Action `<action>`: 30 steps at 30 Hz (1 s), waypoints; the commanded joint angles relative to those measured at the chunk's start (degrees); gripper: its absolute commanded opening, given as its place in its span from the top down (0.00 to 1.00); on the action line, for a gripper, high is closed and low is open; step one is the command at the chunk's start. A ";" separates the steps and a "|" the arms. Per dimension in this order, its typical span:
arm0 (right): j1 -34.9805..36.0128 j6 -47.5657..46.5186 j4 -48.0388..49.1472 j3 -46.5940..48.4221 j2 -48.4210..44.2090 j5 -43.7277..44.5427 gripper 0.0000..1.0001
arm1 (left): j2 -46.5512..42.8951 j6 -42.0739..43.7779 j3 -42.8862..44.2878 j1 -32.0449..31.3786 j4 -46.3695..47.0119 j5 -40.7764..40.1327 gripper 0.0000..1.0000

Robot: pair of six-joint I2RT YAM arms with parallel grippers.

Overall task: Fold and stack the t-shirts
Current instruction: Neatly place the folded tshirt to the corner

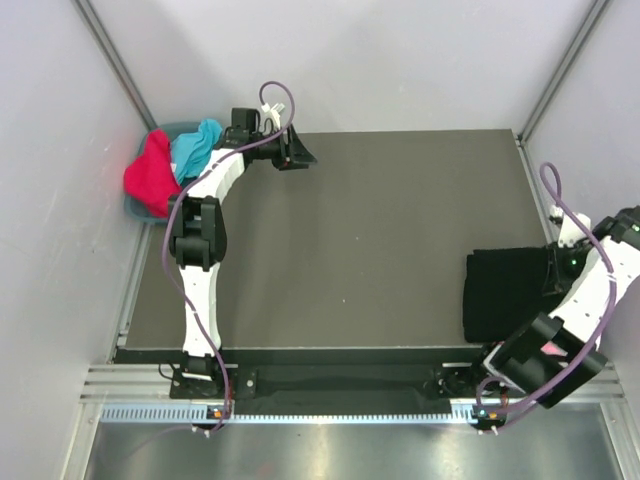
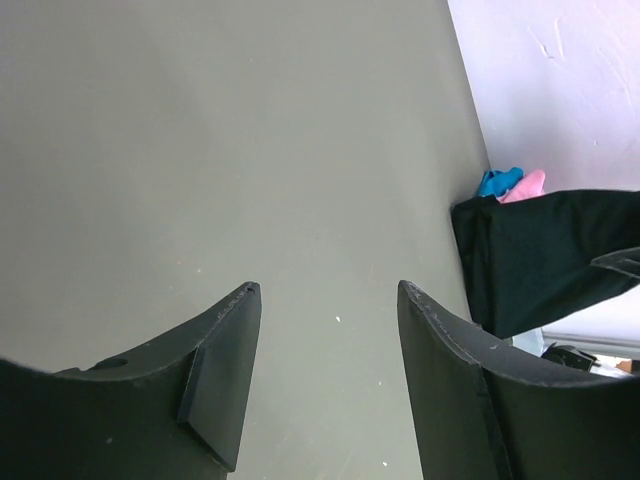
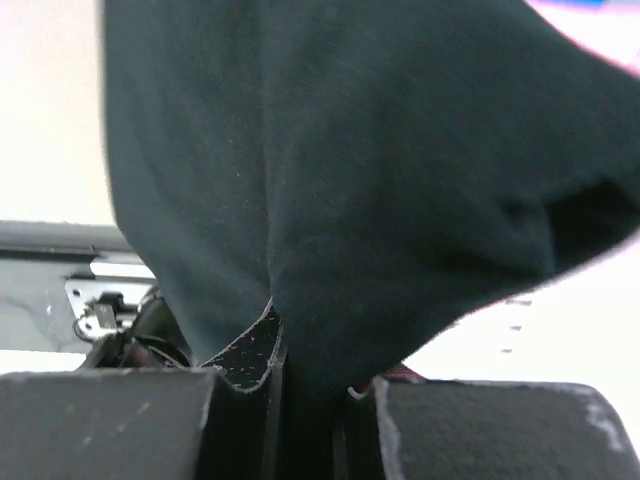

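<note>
Right wrist shows the right gripper (image 3: 300,375) clamped on a thin pinch of the black t-shirt (image 3: 330,170) at the right edge of the table (image 1: 350,250), which could slip and unfold; the left gripper (image 2: 328,290) gapes empty.

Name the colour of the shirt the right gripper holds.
The shirt is black; right wrist view shows it best.

- Desk (image 1: 380,230): matt dark grey top, smooth, a few pale specks.
- Black t-shirt (image 3: 350,180): soft matt cloth, fine knit, no sheen.
- Red t-shirt (image 1: 148,175) and turquoise t-shirt (image 1: 197,145): soft cloth, rumpled, matt.
- Left end effector (image 2: 328,295): fingers (image 2: 225,380) matt black plastic, edges scuffed pale.
- Right end effector (image 3: 310,385): same dark matt fingers, worn speckled rim.
- Near rail (image 1: 340,385): bare brushed metal, slight shine.
- Cable (image 1: 291,108): purple, smooth sheath.
</note>
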 commanded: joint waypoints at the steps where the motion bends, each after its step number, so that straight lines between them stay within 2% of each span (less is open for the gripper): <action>1: -3.77 -3.16 0.58 -1.48 0.85 2.37 1.00 | -1.06 -0.66 -0.42 -0.12 3.99 1.75 0.39; 5: -8.42 -4.14 4.44 -1.83 4.53 3.25 1.00 | -1.33 -0.66 -0.51 -0.12 3.82 1.66 0.39; 11: -11.51 -5.01 11.03 -3.93 7.97 5.62 1.00 | -1.50 -1.01 -0.77 -0.21 3.73 1.57 0.39; 22: -11.68 -2.55 18.77 -3.33 14.39 6.33 1.00 | -3.17 0.39 -2.71 -1.52 3.11 0.17 0.39; 30: -11.60 -2.82 19.66 -0.78 16.15 4.58 0.98 | -3.96 2.41 -3.41 -2.84 1.88 -1.06 0.38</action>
